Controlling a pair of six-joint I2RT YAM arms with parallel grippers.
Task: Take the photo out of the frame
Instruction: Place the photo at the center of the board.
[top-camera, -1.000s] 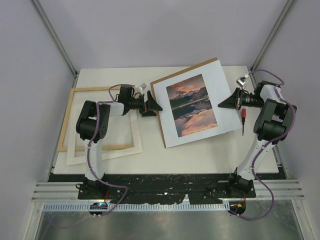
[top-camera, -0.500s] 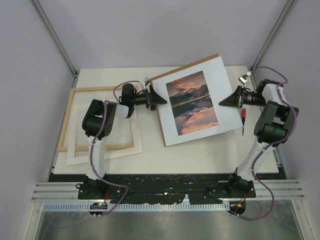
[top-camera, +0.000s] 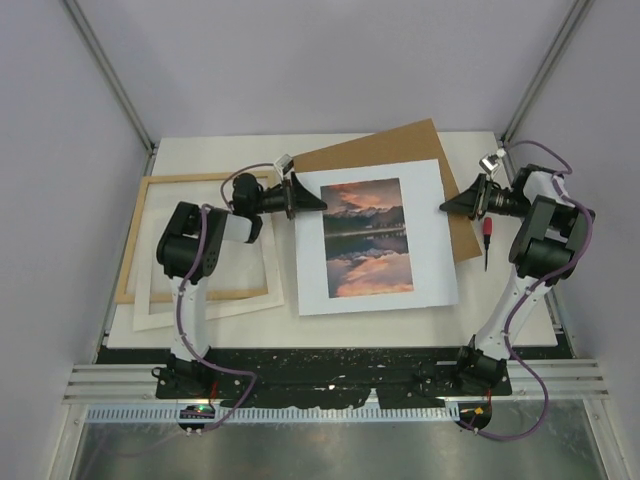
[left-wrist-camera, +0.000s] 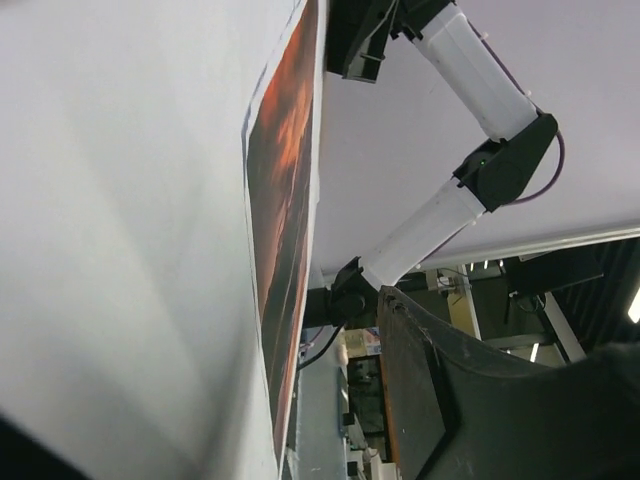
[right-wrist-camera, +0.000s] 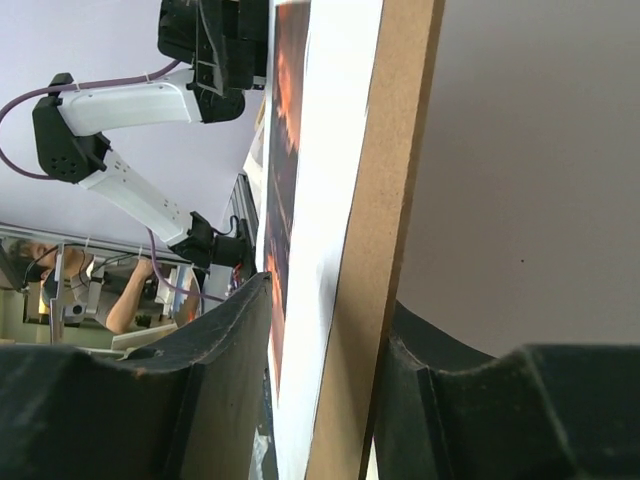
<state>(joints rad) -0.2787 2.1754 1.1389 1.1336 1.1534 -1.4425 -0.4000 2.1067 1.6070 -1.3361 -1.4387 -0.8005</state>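
Note:
The photo (top-camera: 365, 235), a sunset print with a wide pale border, is up well above the middle of the table, square to its front edge. The brown backing board (top-camera: 400, 150) sticks out from under it at the back right. The empty light wood frame (top-camera: 133, 240) lies at the left. My left gripper (top-camera: 312, 200) is at the photo's upper left edge, jaws apart, with the photo (left-wrist-camera: 280, 200) between them and a gap beside the one finger (left-wrist-camera: 450, 400) that shows. My right gripper (right-wrist-camera: 320, 390) straddles the photo (right-wrist-camera: 330, 200) and board (right-wrist-camera: 400, 200) edge, open.
A white mat (top-camera: 210, 305) lies under the frame at the left. A small red-handled screwdriver (top-camera: 487, 232) rests on the table just right of the board, below my right gripper. The white table (top-camera: 500, 300) ends close to the right arm; grey walls close in the back.
The photo has swung off the board and now lies square; the board is uncovered at the back. My left gripper reached the photo's edge and narrowed. My right gripper let go and opened.

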